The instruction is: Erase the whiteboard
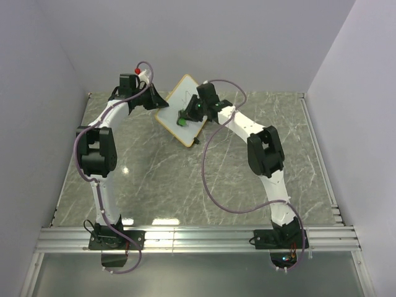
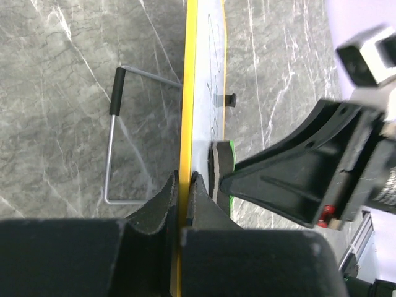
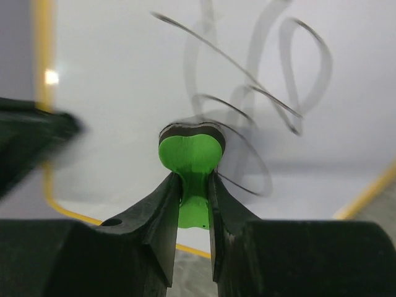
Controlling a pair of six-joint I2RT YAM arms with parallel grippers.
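A grey marbled desk (image 1: 185, 179) is enclosed by pale walls (image 1: 247, 37). The whiteboard (image 1: 176, 102) stands tilted on the desk between the two end effectors. The left end effector (image 2: 184, 185) is closed on the board's yellow frame (image 2: 189, 93), with one finger on each side of the edge. The white face lies to its right, and a wire stand (image 2: 110, 161) props the back to its left. The right end effector (image 3: 193, 185) is clamped on a green eraser (image 3: 190, 151), whose dark pad at the tip rests against the board's face. Looping black scribbles (image 3: 260, 105) spread above and to the right of that tip; some look blurred. The eraser sits just right of the left end effector's fingers.
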